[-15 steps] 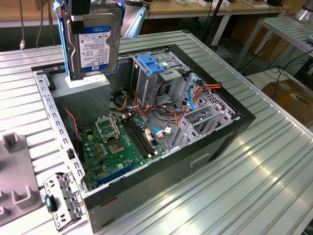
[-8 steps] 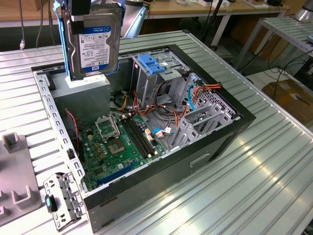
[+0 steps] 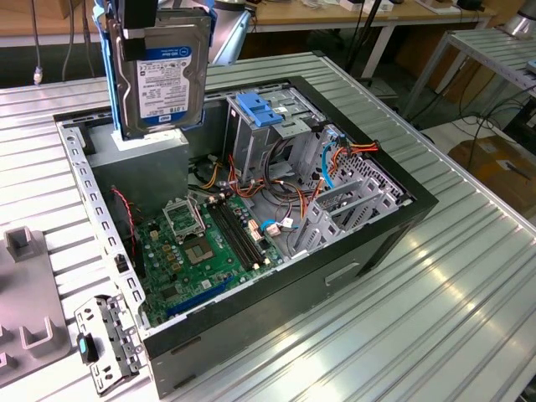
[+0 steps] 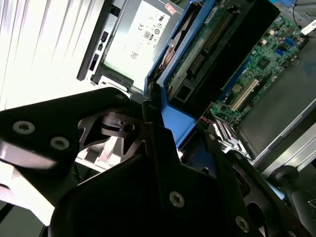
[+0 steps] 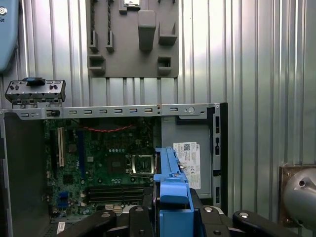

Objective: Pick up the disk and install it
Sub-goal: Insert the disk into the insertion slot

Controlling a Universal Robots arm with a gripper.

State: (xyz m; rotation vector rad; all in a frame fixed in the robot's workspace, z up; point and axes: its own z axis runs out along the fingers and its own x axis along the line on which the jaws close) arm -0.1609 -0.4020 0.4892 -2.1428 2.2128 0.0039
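At the exterior view's left a grey fixture plate (image 3: 25,327) lies on the ribbed metal table (image 3: 435,293), and just beside it we see a small metal bracket (image 3: 105,339) with a teal tab, close to the corner of the open computer case (image 3: 251,327).

Further right, at the top of the view, the disk (image 3: 162,71) hangs upright with its labelled face toward the camera and its blue rails along its edges. It is lifted clear of the table, over the silver power supply (image 3: 138,151) in the case's far corner; we cannot tell whether its lower edge touches that box.

The gripper (image 5: 173,213) is clamped on the disk: in the first wrist view its black fingers (image 5: 143,215) press on either side of the blue rail.

Below the disk in the view, the green motherboard (image 3: 201,243) lies on the case floor. Beyond it stands the grey drive cage (image 3: 289,142) with a blue latch (image 3: 261,109) on top, then orange and blue cables (image 3: 335,155) near the case's right wall.
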